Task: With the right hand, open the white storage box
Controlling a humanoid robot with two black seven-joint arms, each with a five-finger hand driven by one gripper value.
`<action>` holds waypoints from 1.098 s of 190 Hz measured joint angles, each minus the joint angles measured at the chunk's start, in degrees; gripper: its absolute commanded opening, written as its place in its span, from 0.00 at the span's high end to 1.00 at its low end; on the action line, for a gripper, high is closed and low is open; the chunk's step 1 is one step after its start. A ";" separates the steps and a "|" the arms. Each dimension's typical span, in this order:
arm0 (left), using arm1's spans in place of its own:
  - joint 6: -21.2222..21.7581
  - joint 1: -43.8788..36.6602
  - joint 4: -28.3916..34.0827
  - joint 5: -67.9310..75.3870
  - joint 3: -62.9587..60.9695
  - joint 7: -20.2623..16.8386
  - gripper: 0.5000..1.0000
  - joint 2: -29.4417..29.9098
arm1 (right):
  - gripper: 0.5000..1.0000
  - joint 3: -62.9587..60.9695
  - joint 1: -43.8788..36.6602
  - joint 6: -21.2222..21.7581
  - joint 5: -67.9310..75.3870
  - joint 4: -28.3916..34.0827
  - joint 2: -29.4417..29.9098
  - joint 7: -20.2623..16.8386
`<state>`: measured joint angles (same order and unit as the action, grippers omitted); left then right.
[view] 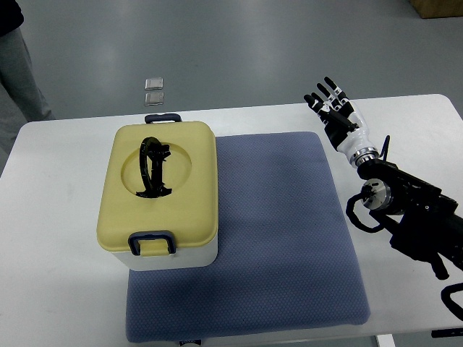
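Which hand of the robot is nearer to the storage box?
Right. The right hand is open, beyond the mat, to the right of the storage box. The left hand is not in view.

You're looking at a lab or robot test room, not a home. The white table point(58, 217) is plain with rounded corners, and it stands on a smooth grey floor point(239, 50) like that of a workshop. On the table lies a blue-grey mat point(282, 238), a staged work area. Beyond the table's far edge two small square plates point(154, 90) sit on the floor. At the table's far left corner a person's grey trouser leg point(18, 72) shows, and beyond its far right corner a brown box corner point(438, 9)
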<state>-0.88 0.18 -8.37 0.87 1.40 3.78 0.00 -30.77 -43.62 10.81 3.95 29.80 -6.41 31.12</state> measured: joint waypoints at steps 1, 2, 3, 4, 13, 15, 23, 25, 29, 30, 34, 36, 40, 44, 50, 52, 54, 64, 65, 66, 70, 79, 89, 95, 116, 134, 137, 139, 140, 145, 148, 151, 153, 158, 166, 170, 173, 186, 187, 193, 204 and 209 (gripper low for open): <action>0.00 0.00 0.00 0.00 0.00 0.00 0.00 0.00 | 0.14 0.00 0.00 0.00 0.00 0.00 0.00 0.00; 0.00 0.00 0.00 0.00 0.00 0.00 0.00 0.00 | 0.14 0.00 0.00 0.00 0.00 0.00 0.00 0.00; 0.00 0.00 0.01 0.00 0.00 0.00 0.00 0.00 | 0.14 0.00 -0.01 0.00 0.00 0.00 0.00 0.00; 0.00 0.00 0.01 0.00 0.00 0.00 0.00 0.00 | 0.14 0.00 -0.01 0.00 0.00 0.00 0.00 0.00; 0.00 0.00 0.01 0.00 0.00 0.00 0.00 0.00 | 0.14 0.00 -0.04 0.00 0.00 0.00 0.00 0.00; 0.00 0.00 0.01 0.00 0.00 0.00 0.00 0.00 | 0.14 0.00 -0.04 0.00 0.00 0.00 0.00 0.00; 0.00 0.00 0.01 0.00 -0.03 0.00 0.00 0.00 | 0.14 0.00 -0.05 0.00 0.00 0.00 0.00 0.00; 0.00 0.00 0.02 0.00 -0.03 0.00 0.00 0.00 | 0.14 0.00 -0.05 0.00 0.00 0.00 0.00 0.00; 0.00 0.00 0.02 0.00 -0.05 0.00 0.00 0.00 | 0.14 0.00 -0.05 0.00 0.00 0.00 0.00 0.00; 0.00 0.00 0.02 0.00 -0.05 0.00 0.00 0.00 | 0.14 0.00 -0.05 0.00 -0.01 0.00 0.00 0.00; 0.00 0.00 0.02 0.00 -0.06 0.00 0.00 0.00 | 0.14 0.00 -0.05 0.00 -0.02 0.00 0.00 0.00; 0.00 0.00 0.02 0.00 -0.07 0.00 0.00 0.00 | 0.14 0.00 -0.05 0.00 -0.03 0.00 -0.01 0.00; 0.03 0.00 0.02 0.00 -0.08 0.00 0.00 0.00 | 0.14 0.00 -0.06 0.00 -0.06 0.00 -0.02 0.00; 0.11 0.00 0.02 0.00 -0.08 0.00 0.00 0.00 | 0.14 0.00 -0.06 0.00 -0.06 0.00 -0.04 0.00; 0.20 0.00 0.02 0.00 -0.09 0.00 0.00 0.00 | 0.14 0.00 -0.08 0.00 -0.07 0.00 -0.06 0.00; 0.24 0.00 0.03 0.00 -0.09 0.00 0.00 0.00 | 0.14 0.00 -0.09 0.00 -0.07 0.00 -0.07 0.00; 0.27 0.00 0.03 0.00 -0.09 0.00 0.00 0.00 | 0.14 0.00 -0.11 0.00 -0.07 0.00 -0.07 0.00; 0.33 0.00 0.03 0.00 -0.09 0.00 0.00 0.00 | 0.14 0.00 -0.17 0.00 -0.08 0.00 -0.09 0.00; 0.33 0.00 0.03 0.00 -0.09 0.00 0.00 0.00 | 0.14 0.00 -0.18 0.00 -0.08 0.00 -0.09 0.00; 0.33 0.00 0.03 0.00 -0.09 0.00 0.00 0.00 | 0.14 0.00 -0.18 0.00 -0.08 0.00 -0.09 0.00; 0.35 0.00 0.03 0.00 -0.09 0.00 0.00 0.00 | 0.14 0.00 -0.20 0.00 -0.08 0.00 -0.09 0.00; 0.36 0.00 0.03 0.00 -0.09 -0.01 0.00 0.00 | 0.14 0.00 -0.21 0.00 -0.08 -0.02 -0.09 0.00; 0.36 0.00 0.03 0.00 -0.09 -0.05 0.00 0.00 | 0.14 0.00 -0.21 0.00 -0.09 -0.07 -0.09 0.00; 0.36 0.00 0.03 0.00 -0.09 -0.06 0.00 0.00 | 0.14 -0.02 -0.21 0.00 -0.09 -0.11 -0.09 0.00; 0.36 0.00 0.02 0.00 -0.07 -0.07 0.00 0.00 | 0.14 -0.03 -0.09 0.01 -0.13 -0.28 -0.08 0.05; 0.36 0.00 0.02 0.00 -0.06 -0.09 0.00 0.00 | 0.14 -0.03 -0.12 0.07 -0.17 -0.45 -0.02 0.05; 0.36 0.00 0.02 0.00 -0.05 -0.09 0.00 0.00 | 0.14 -0.03 -0.14 0.07 -0.17 -0.48 -0.02 0.05; 0.36 0.00 0.02 0.00 -0.04 -0.09 0.00 0.00 | 0.14 -0.03 -0.16 0.07 -0.17 -0.50 -0.02 0.05; 0.36 0.00 0.02 0.00 -0.04 -0.09 0.00 0.00 | 0.14 -0.03 -0.17 0.07 -0.17 -0.51 -0.02 0.05; 0.36 0.00 0.02 0.00 -0.03 -0.09 0.00 0.00 | 0.14 -0.03 -0.22 0.08 -0.17 -0.55 -0.01 0.05; 0.36 0.00 0.02 0.00 -0.02 -0.09 0.00 0.00 | 0.14 -0.03 -0.23 0.08 -0.17 -0.56 -0.01 0.05; 0.36 0.00 0.02 0.00 -0.01 -0.09 0.00 0.00 | 0.14 -0.03 -0.24 0.09 -0.17 -0.57 -0.01 0.05; 0.36 0.00 0.02 0.00 -0.01 -0.09 0.00 0.00 | 0.14 -0.03 -0.24 0.09 -0.17 -0.58 -0.01 0.05; 0.36 0.00 0.01 0.00 0.00 -0.09 0.00 0.00 | 0.14 -0.02 -0.24 0.09 -0.17 -0.62 0.00 0.05; 0.36 0.00 0.01 0.00 0.00 -0.09 0.00 0.00 | 0.14 -0.01 -0.24 0.12 -0.17 -0.67 0.00 0.05; 0.36 0.00 0.01 0.00 0.00 -0.09 0.00 0.00 | 0.14 0.00 -0.23 0.14 -0.17 -0.70 0.00 0.06; 0.36 0.00 0.01 0.00 0.00 -0.09 0.00 0.00 | 0.14 0.00 -0.23 0.15 -0.17 -0.71 0.00 0.06; 0.36 0.00 0.01 0.01 -0.01 -0.09 0.00 0.00 | 0.14 0.00 -0.21 0.17 -0.17 -0.76 0.00 0.07; 0.36 0.00 0.01 0.01 -0.01 -0.09 0.00 0.00 | 0.14 0.00 -0.21 0.17 -0.17 -0.76 0.00 0.07; 0.36 0.00 0.01 0.01 -0.01 -0.09 0.00 0.00 | 0.14 0.00 -0.20 0.17 -0.17 -0.77 0.00 0.09; 0.36 0.00 0.01 0.01 -0.01 -0.09 0.00 0.00 | 0.14 0.00 -0.21 0.17 -0.17 -0.77 -0.02 0.09; 0.36 0.00 0.01 0.01 -0.01 -0.09 0.00 0.00 | 0.14 0.01 -0.24 0.17 -0.17 -0.78 -0.07 0.09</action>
<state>-0.52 0.18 -8.35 0.88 1.39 3.69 0.00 -30.76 -43.86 10.98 3.78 29.02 -6.49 31.21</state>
